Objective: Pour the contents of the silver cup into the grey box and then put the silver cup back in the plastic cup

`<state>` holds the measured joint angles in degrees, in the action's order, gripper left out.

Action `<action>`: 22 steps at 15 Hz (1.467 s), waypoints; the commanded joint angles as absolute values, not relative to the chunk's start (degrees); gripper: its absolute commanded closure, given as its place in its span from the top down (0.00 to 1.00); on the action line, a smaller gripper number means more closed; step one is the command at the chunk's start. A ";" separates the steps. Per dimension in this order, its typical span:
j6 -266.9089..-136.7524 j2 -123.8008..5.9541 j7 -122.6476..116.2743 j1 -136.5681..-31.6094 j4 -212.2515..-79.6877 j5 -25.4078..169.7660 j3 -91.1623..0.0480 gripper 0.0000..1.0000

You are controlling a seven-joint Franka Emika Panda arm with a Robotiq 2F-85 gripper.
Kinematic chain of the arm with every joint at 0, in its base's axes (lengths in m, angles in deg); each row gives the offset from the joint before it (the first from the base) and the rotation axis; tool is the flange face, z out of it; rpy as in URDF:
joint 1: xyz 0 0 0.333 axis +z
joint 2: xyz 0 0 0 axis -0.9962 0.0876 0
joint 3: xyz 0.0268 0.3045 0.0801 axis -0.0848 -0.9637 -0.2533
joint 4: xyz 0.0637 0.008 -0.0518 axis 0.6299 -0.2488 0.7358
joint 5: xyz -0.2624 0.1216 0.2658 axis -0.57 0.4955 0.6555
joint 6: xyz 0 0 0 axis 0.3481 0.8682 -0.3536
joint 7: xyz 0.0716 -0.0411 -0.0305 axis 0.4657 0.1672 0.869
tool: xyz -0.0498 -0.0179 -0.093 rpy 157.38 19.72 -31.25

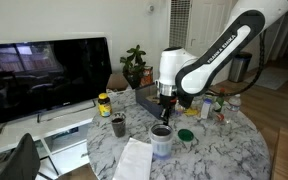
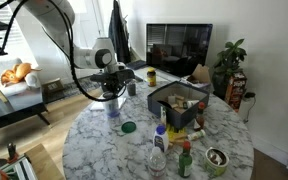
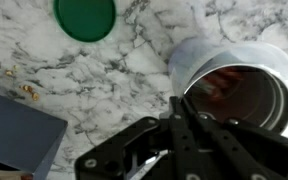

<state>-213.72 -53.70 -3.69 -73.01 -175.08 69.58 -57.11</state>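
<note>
The silver cup (image 3: 246, 88), shiny with a dark reddish inside, sits inside the translucent plastic cup (image 3: 199, 52) on the marble table. The nested cups also show in both exterior views (image 1: 161, 137) (image 2: 112, 108). My gripper (image 3: 179, 105) hangs just above the cups' near rim in the wrist view, its fingers drawn together with nothing seen between them. In an exterior view my gripper (image 1: 165, 108) is a little above the cups. The grey box (image 2: 179, 98) stands mid-table with several items inside. Its corner shows in the wrist view (image 3: 14, 135).
A green lid (image 3: 85, 15) (image 2: 128, 127) lies on the table near the cups. A small dark grey cup (image 1: 118, 125), a yellow-lidded jar (image 1: 104, 103), a white cloth (image 1: 134, 160) and several bottles (image 2: 160, 140) stand around. A TV and a plant are behind.
</note>
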 commanded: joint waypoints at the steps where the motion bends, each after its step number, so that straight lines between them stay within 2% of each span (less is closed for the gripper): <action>1: -212.07 -53.79 -3.38 -72.83 -175.07 69.56 -56.90 0.00; 2: -212.00 -53.91 -3.49 -72.80 -175.09 69.49 -56.86 0.01; 3: -212.16 -54.11 -3.84 -72.65 -175.19 69.29 -56.73 0.30; 5: -212.02 -54.41 -4.12 -72.43 -175.30 68.83 -56.54 0.37; 6: -212.17 -54.56 -4.08 -72.42 -175.36 68.88 -56.61 0.12; 9: -211.82 -54.62 -4.05 -72.30 -175.22 68.75 -56.63 0.00; 14: -211.51 -54.40 -3.69 -72.40 -175.09 69.15 -56.92 0.00; 15: -211.70 -54.55 -3.92 -72.33 -175.18 69.14 -56.90 0.26; 16: -211.62 -54.92 -3.32 -72.45 -175.33 69.69 -57.42 0.28; 18: -210.44 -56.04 -0.30 -72.96 -175.80 71.25 -59.38 0.40; 22: -206.68 -56.95 9.01 -73.52 -176.22 72.49 -63.11 0.70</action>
